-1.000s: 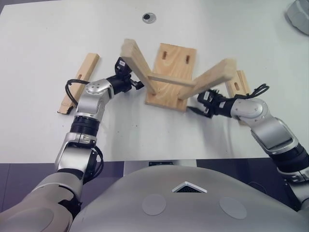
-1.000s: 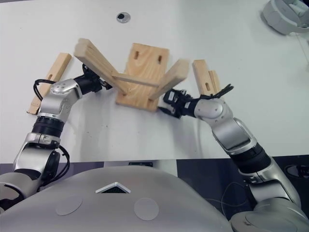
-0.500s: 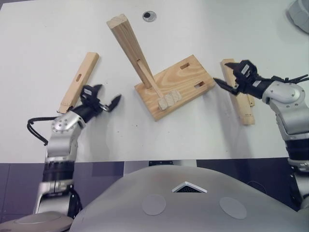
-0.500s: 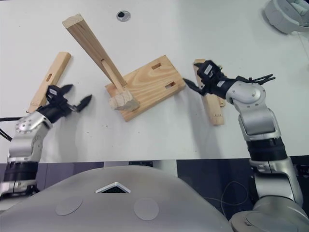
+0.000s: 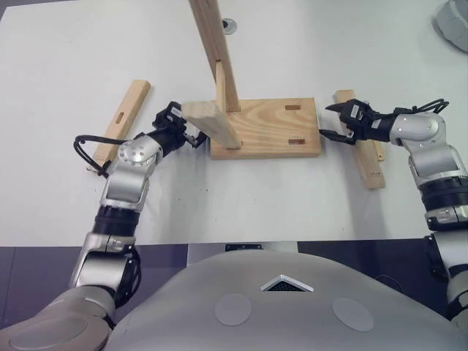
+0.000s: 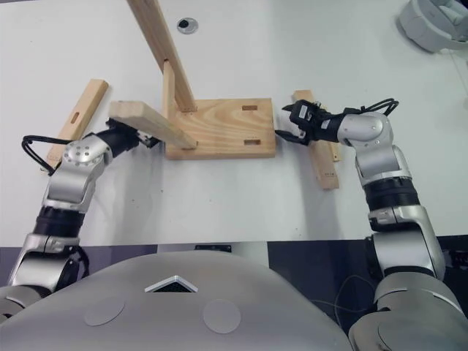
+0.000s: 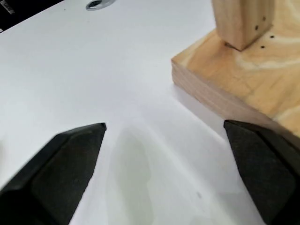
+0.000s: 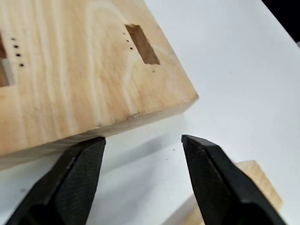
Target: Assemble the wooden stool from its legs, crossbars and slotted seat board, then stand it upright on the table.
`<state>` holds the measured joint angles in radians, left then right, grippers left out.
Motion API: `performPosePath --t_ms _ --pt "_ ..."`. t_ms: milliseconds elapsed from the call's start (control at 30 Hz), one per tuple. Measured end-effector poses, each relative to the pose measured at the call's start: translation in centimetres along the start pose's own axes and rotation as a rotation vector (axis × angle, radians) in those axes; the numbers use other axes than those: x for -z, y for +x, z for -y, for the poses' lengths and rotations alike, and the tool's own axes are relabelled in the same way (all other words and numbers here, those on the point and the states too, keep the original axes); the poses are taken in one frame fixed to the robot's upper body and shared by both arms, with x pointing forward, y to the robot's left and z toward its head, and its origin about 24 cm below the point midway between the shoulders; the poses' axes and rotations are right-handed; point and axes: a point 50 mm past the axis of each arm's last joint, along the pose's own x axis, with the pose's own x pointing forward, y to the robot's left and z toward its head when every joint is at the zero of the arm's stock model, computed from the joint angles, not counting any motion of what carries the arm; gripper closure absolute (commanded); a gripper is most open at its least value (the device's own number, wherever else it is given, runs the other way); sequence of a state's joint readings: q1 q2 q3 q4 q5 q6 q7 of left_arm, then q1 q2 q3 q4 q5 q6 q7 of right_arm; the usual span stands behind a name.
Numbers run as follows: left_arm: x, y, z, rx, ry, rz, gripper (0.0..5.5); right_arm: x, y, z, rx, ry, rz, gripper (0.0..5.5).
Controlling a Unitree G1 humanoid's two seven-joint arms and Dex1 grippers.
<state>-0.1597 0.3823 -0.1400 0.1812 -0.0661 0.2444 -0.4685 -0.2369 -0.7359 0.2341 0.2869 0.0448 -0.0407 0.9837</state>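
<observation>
Seat board (image 5: 267,131) flanked at both ends.
Left gripper (image 7: 165,125) and right gripper (image 5: 326,121), fingers apart, sit just beside it.

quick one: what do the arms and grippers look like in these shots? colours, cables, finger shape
The left arm and right arm have silver-grey metallic shells with black bands at the joints. The left gripper and right gripper are black, each with two matte, wedge-shaped fingers tapering to a point. A black cable loops loose at each wrist.
</observation>
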Motion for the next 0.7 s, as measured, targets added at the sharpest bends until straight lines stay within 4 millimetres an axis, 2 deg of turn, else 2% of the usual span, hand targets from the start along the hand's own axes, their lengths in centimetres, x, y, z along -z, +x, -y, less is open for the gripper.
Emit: performPosePath --t_ms 67,133,167,200,267,333,367,433,500,567,600,633,700 --pt "-1.3 2.0 -1.6 -0.035 -0.018 0.078 0.85 -1.0 -0.3 -2.0 -0.074 0.021 0.039 2.45" --pt "-3.2 3.6 -2.1 -0.038 -0.026 0.184 0.85 -2.8 -0.2 -4.0 -0.14 0.007 0.104 2.45" --pt "-3.9 3.8 -2.5 -0.054 -0.018 0.23 0.85 -3.4 -0.3 -4.8 -0.151 0.012 0.131 2.45" --pt "-3.8 3.2 -3.2 -0.087 -0.017 0.251 0.85 -3.2 -0.5 -4.8 -0.107 0.031 0.125 2.45" --pt "-2.8 -0.1 -5.3 -0.177 0.009 0.256 0.85 -2.8 -1.5 -2.5 0.104 0.035 0.096 2.45" --pt "-1.2 -3.7 -5.7 -0.22 0.049 0.196 0.85 -2.1 -2.3 -0.2 0.288 0.052 0.069 2.45" --pt "-0.3 -5.3 -5.0 -0.21 0.059 0.145 0.85 -1.9 -2.4 0.8 0.353 0.061 0.074 2.45" --pt "0.9 -7.0 -2.8 -0.147 0.05 0.064 0.85 -1.7 -1.6 1.6 0.384 0.059 0.077 2.45" --pt "1.3 -7.8 0.8 -0.002 0.018 0.0 0.85 -0.5 1.1 1.7 0.32 0.099 0.047 2.45" --pt "1.3 -7.5 3.2 0.106 -0.017 -0.032 0.85 0.7 3.5 1.1 0.245 0.107 0.016 2.45" --pt "1.4 -6.5 4.2 0.15 -0.023 -0.062 0.85 0.6 4.0 1.5 0.207 0.074 0.014 2.45" --pt "1.4 -5.4 4.8 0.171 -0.032 -0.072 0.85 0.6 4.0 1.5 0.167 0.052 0.007 2.45" --pt "0.9 -3.6 4.7 0.156 -0.018 -0.064 0.85 0.6 3.4 1.0 0.094 0.06 0.026 2.45"
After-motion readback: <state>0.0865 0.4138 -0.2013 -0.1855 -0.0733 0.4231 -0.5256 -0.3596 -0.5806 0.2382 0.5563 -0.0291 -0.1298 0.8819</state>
